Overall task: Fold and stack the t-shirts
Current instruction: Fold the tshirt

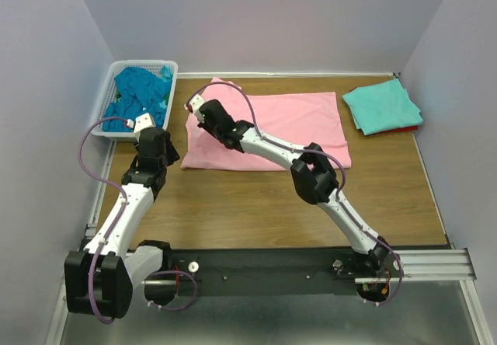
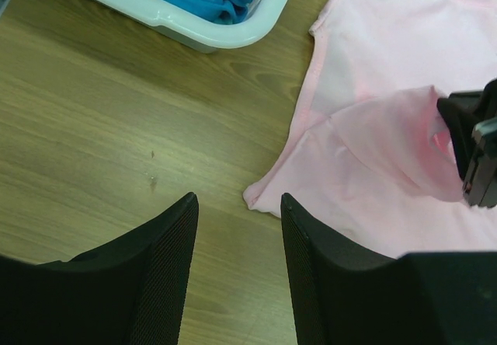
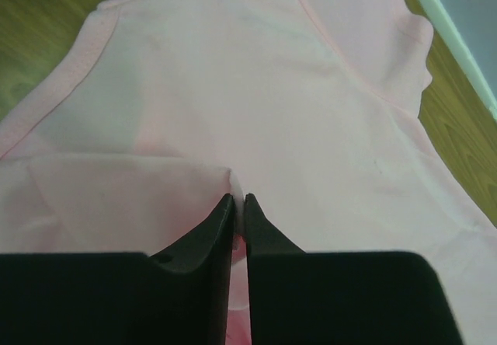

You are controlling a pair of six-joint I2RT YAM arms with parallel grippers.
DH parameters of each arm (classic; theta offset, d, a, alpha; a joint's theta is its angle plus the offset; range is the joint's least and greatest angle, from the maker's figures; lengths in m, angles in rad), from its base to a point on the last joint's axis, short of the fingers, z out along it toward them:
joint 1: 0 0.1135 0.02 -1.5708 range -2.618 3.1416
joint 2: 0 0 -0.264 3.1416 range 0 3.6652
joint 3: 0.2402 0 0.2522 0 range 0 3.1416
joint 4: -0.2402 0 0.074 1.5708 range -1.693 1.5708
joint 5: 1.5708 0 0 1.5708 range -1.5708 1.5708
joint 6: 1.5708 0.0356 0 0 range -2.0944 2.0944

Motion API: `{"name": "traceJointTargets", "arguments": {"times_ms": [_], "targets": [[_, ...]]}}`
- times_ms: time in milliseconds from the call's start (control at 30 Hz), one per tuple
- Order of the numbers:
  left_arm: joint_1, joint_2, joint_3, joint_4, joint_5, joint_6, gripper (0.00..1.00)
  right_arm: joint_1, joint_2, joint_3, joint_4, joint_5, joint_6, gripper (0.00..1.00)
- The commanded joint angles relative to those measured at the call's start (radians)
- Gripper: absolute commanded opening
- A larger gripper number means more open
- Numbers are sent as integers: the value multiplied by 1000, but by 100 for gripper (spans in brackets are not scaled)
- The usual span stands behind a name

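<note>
Reach: right end effector (image 3: 239,200) seemingly on t-shirt (image 3: 256,88)

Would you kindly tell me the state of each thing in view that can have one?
pink t-shirt: spread flat, one fold pinched up.
aqua t-shirt: folded, lying on the red t-shirt.
red t-shirt: mostly hidden, only an edge showing.
teal-blue t-shirts: crumpled in the white basket.
left claw: open, empty.
right claw: closed on the pink t-shirt's fold.

Bare table (image 1: 248,197) lies open in front of the pink shirt (image 1: 311,120) and between it and the aqua stack (image 1: 382,106). The right arm (image 1: 268,147) slants across the shirt, barring the middle. The basket (image 1: 106,100) hems in the left gripper (image 2: 239,205) at the far left.
</note>
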Motion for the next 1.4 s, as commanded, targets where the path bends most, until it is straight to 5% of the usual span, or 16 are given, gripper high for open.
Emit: {"name": "traceJointTargets", "arguments": {"times_ms": [0,100,267,567,733,900,1067,1367], "targets": [[7,22,2,7,23,10,54,-23,52,106,52,51,-17,24],[7,28,5,7,28,10,54,-40,61,152,63,51,-22,45],[7,31,2,7,28,10,54,-57,17,132,69,67,-3,61],[5,45,5,10,54,17,54,-158,-279,-259,71,-266,283,61],[5,43,-5,76,207,33,52,-200,-376,-386,130,-678,473,60],[-2,114,8,143,391,-25,49,-200,-341,-431,245,-876,648,60],[-13,279,62,160,433,-35,47,-200,-277,-474,408,-961,789,60],[-13,456,105,124,436,-39,45,-290,-137,-487,451,-923,860,60]]}}
